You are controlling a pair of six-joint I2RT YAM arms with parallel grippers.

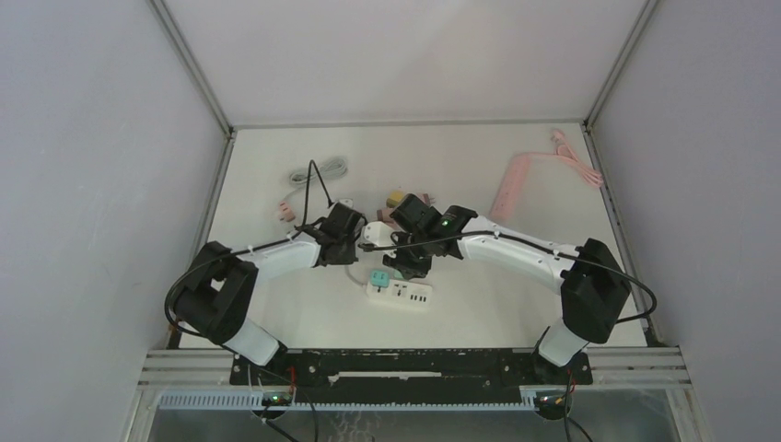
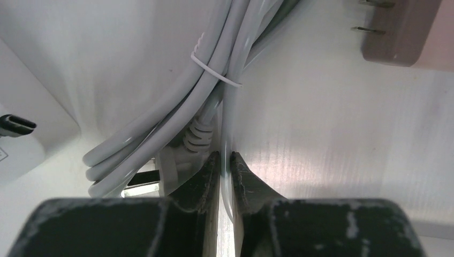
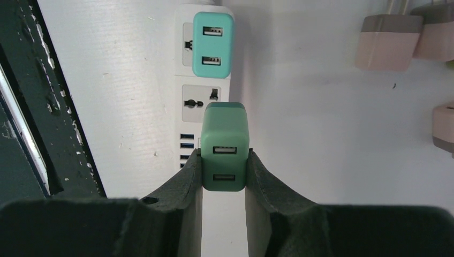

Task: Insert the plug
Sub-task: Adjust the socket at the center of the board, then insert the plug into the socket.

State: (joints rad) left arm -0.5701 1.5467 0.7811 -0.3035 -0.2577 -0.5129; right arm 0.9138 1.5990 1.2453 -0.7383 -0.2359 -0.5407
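My right gripper (image 3: 225,155) is shut on a green USB charger plug (image 3: 225,144), which hangs just above the white power strip (image 3: 201,101). The free socket (image 3: 199,101) lies right behind the plug. A teal plug (image 3: 213,45) sits in the strip's far socket. In the top view the strip (image 1: 398,295) lies at the table's middle, with the right gripper (image 1: 410,262) over it. My left gripper (image 2: 225,158) is nearly closed on a thin white cable (image 2: 227,134) beside a zip-tied cable bundle (image 2: 214,75). In the top view the left gripper (image 1: 355,244) sits just left of the strip.
Pink-brown adapters (image 3: 385,48) lie to the right of the strip, another at the edge (image 3: 444,128). A pink power strip (image 1: 509,184) with its cord (image 1: 576,161) lies at the back right. A grey coiled cable (image 1: 318,170) lies at the back left. A white charger (image 2: 21,134) is beside the left gripper.
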